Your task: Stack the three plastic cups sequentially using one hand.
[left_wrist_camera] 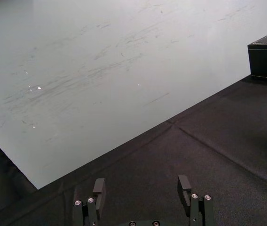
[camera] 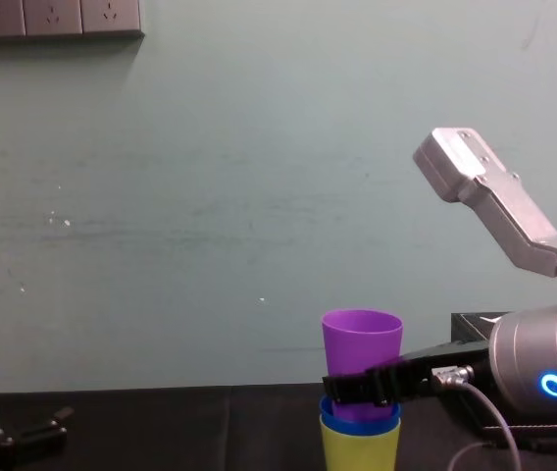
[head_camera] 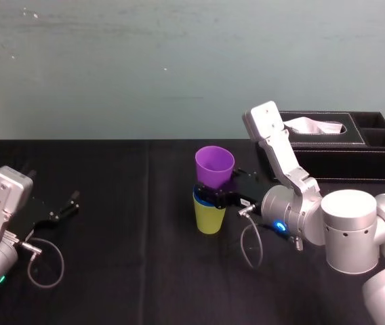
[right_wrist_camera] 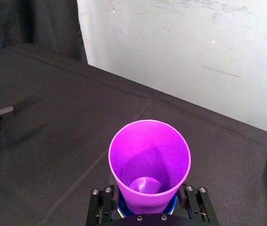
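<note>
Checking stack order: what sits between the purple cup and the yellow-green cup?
The blue cup: the chest view shows its rim as a band under the purple cup, held by the right gripper, and above the yellow-green cup.

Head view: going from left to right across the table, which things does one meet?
The left gripper, lying open → stack of cups with the purple cup on top, clasped by the right gripper → black tissue box.

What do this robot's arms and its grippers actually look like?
The left arm and right arm are rounded silver-grey casings. The left gripper and right gripper are black, two-fingered, each with a thin grey cable looping beside it. A blue ring glows on the right wrist.
</note>
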